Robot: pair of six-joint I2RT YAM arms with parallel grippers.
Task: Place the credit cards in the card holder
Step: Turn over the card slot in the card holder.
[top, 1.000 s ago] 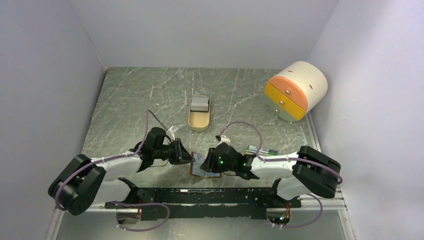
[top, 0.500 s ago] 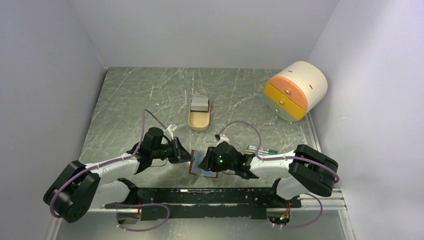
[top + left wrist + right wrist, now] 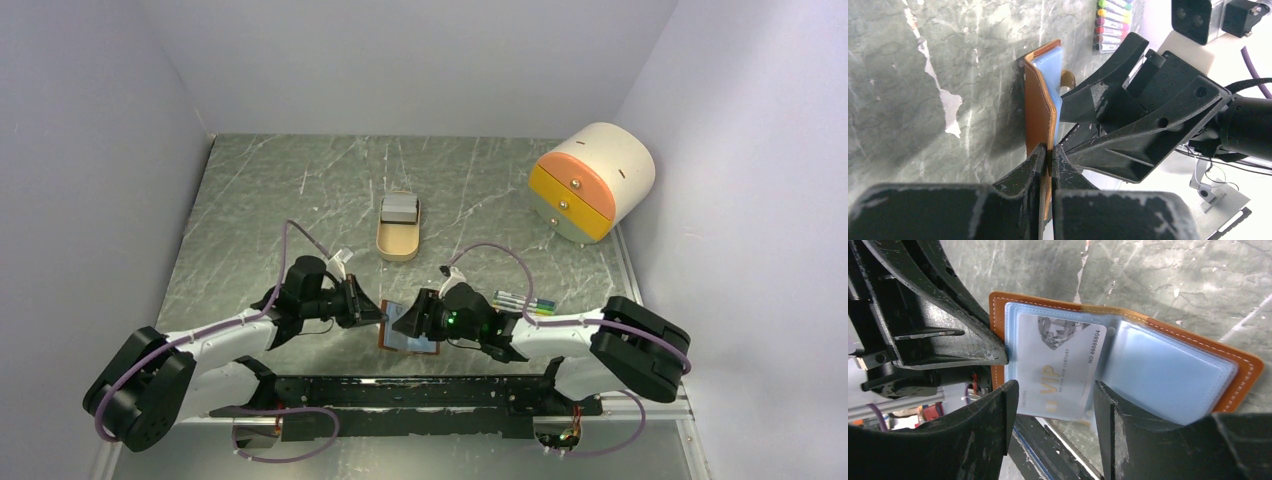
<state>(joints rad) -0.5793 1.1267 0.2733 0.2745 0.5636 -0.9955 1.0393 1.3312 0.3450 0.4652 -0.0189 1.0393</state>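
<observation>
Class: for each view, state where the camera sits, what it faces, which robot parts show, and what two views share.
Top external: above, behind the bases, looking down at the table; both arms show.
Left wrist: faces the card holder edge-on; left gripper pinches it.
Right wrist: faces the open card holder and VIP card; right gripper open.
Shared: the card holder.

on the grey-white credit card [image 3: 1058, 365] i read "vip" in gold and "no 88888804"; its smaller line is too fine.
</observation>
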